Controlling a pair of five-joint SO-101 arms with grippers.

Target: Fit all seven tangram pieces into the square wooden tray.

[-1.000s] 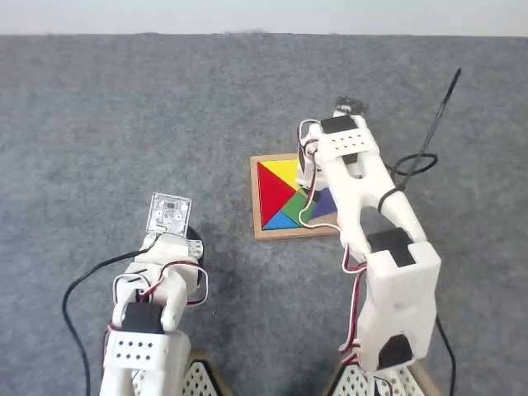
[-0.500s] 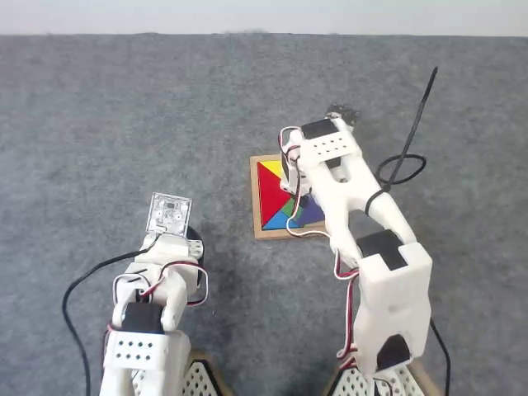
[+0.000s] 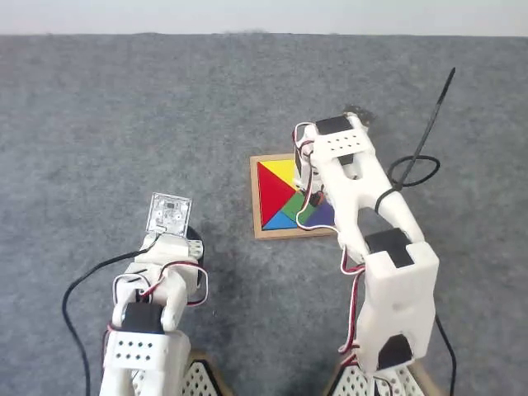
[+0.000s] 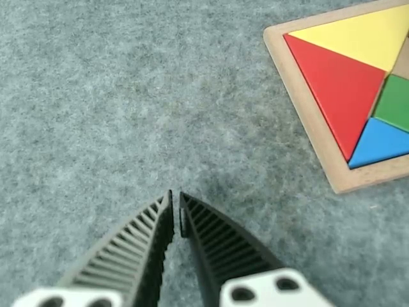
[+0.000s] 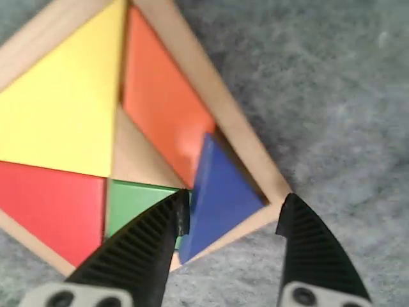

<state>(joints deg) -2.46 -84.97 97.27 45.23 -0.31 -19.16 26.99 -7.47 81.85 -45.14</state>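
Right end effector (image 5: 235,208) is open over the square wooden tray (image 5: 203,83), jaws either side of the dark blue triangle (image 5: 220,192) in a tray corner. Orange piece (image 5: 163,109), green piece (image 5: 131,201), yellow triangle (image 5: 64,109) and red triangle (image 5: 45,198) lie in the tray. Left end effector (image 4: 176,198) is closed and empty, low over the grey surface (image 4: 128,96), well apart from the tray.

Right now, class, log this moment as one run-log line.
left gripper: shut, over carpet | right gripper: open, over dark blue triangle in tray | tray: bare gap beside green piece
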